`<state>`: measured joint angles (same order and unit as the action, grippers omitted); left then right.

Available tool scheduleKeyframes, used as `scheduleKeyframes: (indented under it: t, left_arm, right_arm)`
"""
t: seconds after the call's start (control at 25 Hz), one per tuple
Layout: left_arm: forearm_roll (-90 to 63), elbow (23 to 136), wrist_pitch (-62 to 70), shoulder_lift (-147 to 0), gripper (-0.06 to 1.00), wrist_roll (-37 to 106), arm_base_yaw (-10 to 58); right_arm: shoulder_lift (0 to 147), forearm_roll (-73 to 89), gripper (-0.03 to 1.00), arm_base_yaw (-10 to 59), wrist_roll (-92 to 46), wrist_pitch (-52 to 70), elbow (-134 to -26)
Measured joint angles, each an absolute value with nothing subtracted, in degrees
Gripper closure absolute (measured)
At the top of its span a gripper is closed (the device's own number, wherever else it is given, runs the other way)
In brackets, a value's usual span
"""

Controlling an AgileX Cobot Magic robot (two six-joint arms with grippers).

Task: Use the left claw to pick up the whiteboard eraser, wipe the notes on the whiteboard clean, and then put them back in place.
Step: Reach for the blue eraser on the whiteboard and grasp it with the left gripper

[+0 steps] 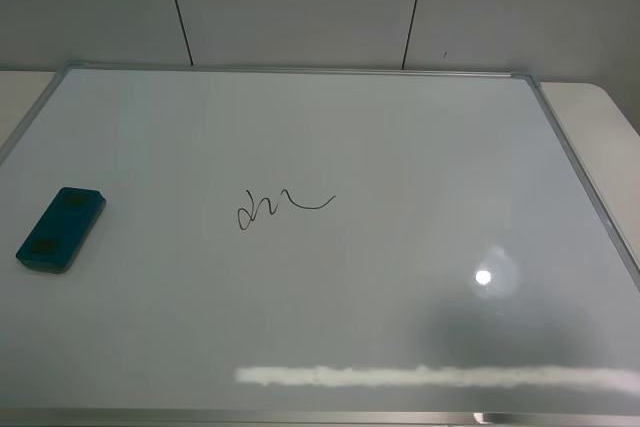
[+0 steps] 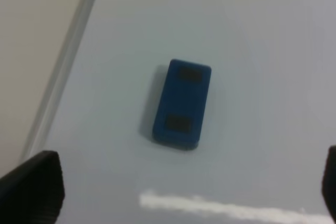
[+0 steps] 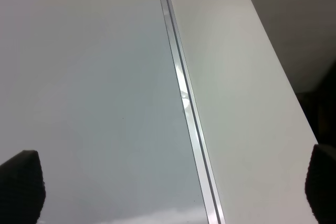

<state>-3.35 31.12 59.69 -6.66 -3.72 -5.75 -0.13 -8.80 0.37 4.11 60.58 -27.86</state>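
Note:
The teal-blue whiteboard eraser (image 1: pixel 60 229) lies flat on the whiteboard (image 1: pixel 400 147) near its left edge. The notes (image 1: pixel 283 207), a short black scribble, sit near the board's middle, well to the right of the eraser. Neither arm shows in the exterior high view. In the left wrist view the eraser (image 2: pixel 182 103) lies on the board ahead of the left claw (image 2: pixel 181 190). The claw is open and empty, and only its two black fingertips (image 2: pixel 31 187) show at the frame's corners. The right gripper (image 3: pixel 170 192) is open and empty over the board's right edge.
The board's silver frame (image 1: pixel 585 182) runs along its right side, with the pale table (image 1: pixel 615 107) beyond it. The frame (image 3: pixel 184 93) and table (image 3: pixel 241 103) also show in the right wrist view. A grey wall (image 1: pixel 300 2) stands behind the board.

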Motion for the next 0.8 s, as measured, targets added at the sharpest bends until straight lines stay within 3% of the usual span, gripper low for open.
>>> scheduleKeyframes:
  t: [0.56,0.8]
  left_arm:
    - [-3.47,43.25,58.74,-40.29,-0.05,3.85,-5.75]
    - [-1.26,48.02,59.69,-53.08,-0.05,4.87,-0.73]
  right_arm:
    - [-0.13,-8.80,-0.02,0.37,4.11,60.58,-27.86]
    - [-0.13,-8.80,-0.02,0.37,4.11,60.58,-27.86]
